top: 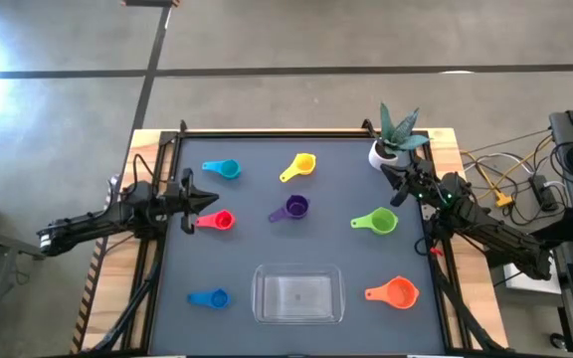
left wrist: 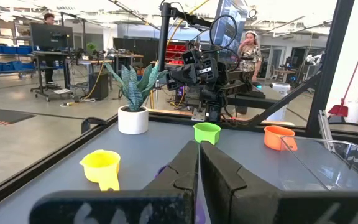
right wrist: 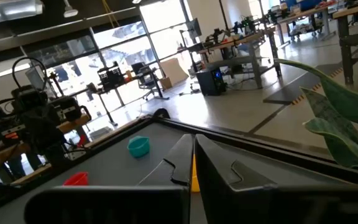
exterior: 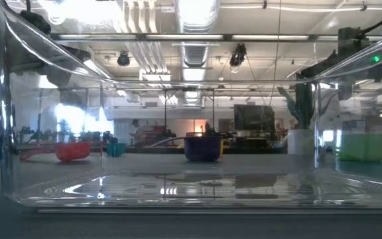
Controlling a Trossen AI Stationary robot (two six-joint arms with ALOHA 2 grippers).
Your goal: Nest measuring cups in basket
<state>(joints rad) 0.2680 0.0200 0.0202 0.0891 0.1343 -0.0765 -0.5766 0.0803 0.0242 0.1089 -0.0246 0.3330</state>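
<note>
The measuring cups, small round plastic scoops with short flat handles, lie scattered singly on the dark table [top: 167, 328], none yet in the clear rectangular plastic basket [top: 297, 295], which sits empty well apart from both claws. The left claw [top: 210, 200] has its fingers pressed together just beside the red cup [top: 218, 220]; the right claw [top: 390, 178], likewise together, is near the green cup [top: 378, 221]. Judging from this, a good start means spreading the fingers before descending, then pinching a handle rather than the bowl, largest cup first.
</note>
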